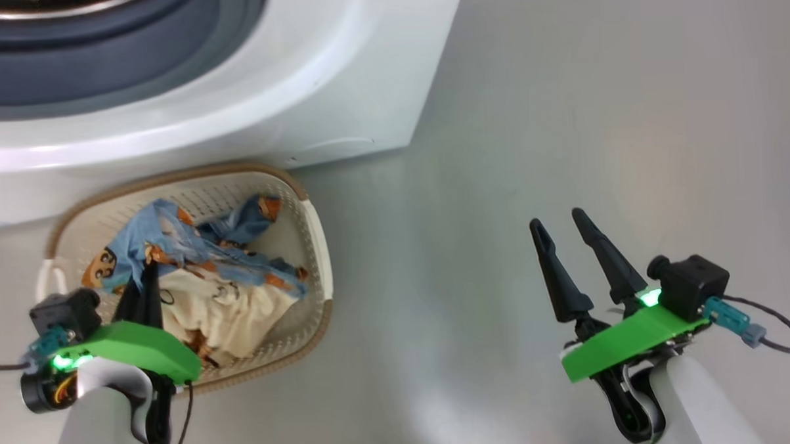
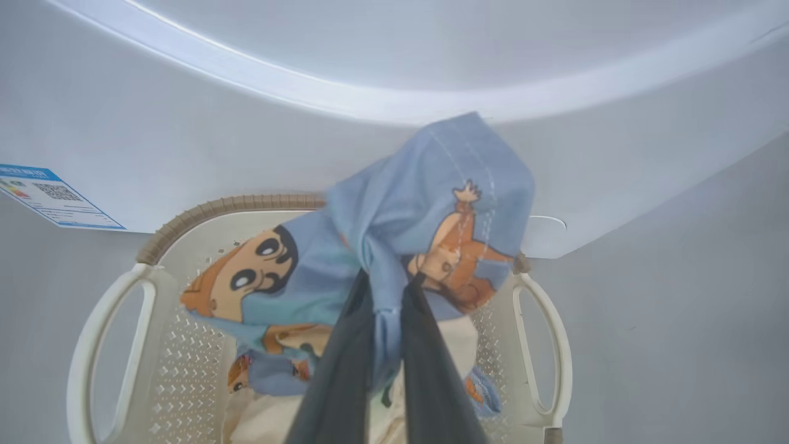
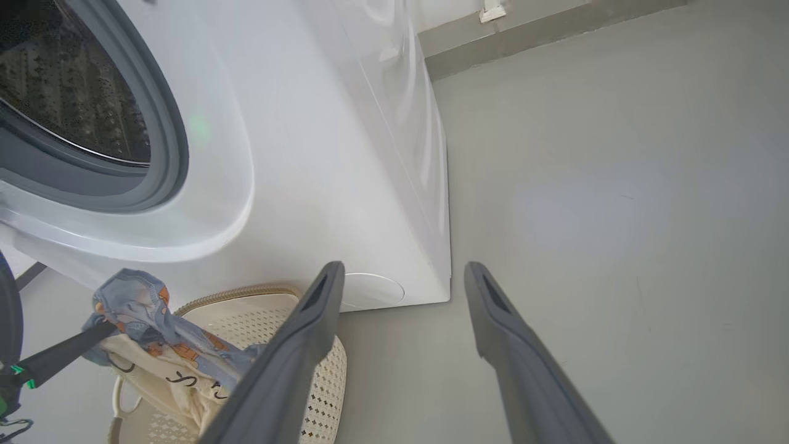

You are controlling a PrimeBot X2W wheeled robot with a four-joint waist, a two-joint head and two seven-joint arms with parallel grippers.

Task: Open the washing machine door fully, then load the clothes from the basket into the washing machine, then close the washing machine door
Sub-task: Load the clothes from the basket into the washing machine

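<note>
Head view: the left gripper (image 1: 148, 273), lower left, pinched the soft blue printed clothes (image 1: 199, 252) above the perforated plastic basket (image 1: 318, 251). The round mouth of the washing machine (image 1: 311, 80) lay toward upper left, nearest that arm. Left wrist view: fabric bunched limp between the fingers (image 2: 345, 370). Right wrist view: the right gripper (image 3: 404, 266) stood spread over bare floor (image 3: 616, 185).

Clothes (image 1: 240, 306) lie in basket (image 1: 322, 251) before washing machine (image 1: 337, 73)
</note>
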